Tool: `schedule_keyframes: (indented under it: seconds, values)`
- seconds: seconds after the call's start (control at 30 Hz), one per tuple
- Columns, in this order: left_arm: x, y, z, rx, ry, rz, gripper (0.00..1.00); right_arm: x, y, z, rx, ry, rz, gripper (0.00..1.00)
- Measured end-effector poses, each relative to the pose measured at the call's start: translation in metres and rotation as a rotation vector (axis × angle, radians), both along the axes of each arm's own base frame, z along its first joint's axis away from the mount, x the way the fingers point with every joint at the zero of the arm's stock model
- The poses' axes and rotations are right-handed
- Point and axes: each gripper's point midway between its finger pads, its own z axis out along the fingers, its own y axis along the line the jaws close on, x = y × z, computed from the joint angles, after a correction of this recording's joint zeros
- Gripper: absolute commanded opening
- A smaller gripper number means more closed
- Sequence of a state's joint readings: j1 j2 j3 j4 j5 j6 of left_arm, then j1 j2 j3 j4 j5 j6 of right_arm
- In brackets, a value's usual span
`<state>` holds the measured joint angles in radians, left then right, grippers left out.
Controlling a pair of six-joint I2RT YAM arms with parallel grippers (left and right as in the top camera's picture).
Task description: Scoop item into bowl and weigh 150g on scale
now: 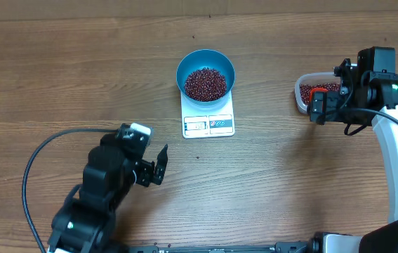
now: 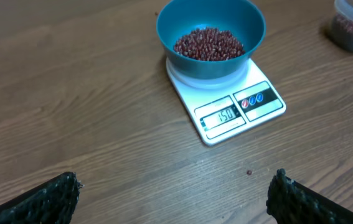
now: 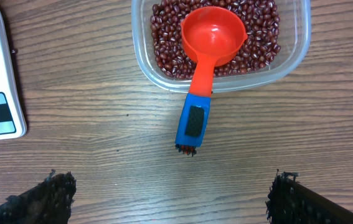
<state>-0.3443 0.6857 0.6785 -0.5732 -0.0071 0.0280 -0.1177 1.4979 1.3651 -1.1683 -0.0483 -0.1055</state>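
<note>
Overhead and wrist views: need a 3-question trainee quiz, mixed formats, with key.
1. True or false: the bowl of beans sits on the scale.
2. Where is the scoop? A: on the scale. B: cup in the tub, handle out over its rim. C: in the bowl.
3. Fill in: the left gripper and right gripper are both ___, holding nothing.

Key: 1 true; 2 B; 3 open.
</note>
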Motion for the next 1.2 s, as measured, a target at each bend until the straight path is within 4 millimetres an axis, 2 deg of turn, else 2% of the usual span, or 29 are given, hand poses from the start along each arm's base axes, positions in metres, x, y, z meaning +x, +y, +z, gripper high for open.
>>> schedule_keyframes:
  seconds: [0.43,0.8,1.2]
  values:
    - [-0.023,0.013,0.01,-0.084,-0.226,0.014,1.0,0.0,0.0,0.0,-0.001,-0.001,0.0,1.0]
    - [-0.021,0.028,0.007,-0.129,-0.376,0.069,0.99,0.0,0.0,0.0,0.0,0.0,0.0,1.0]
    - [-0.016,0.038,0.029,-0.19,-0.645,0.093,1.0,0.0,0.0,0.0,-0.001,-0.001,0.0,1.0]
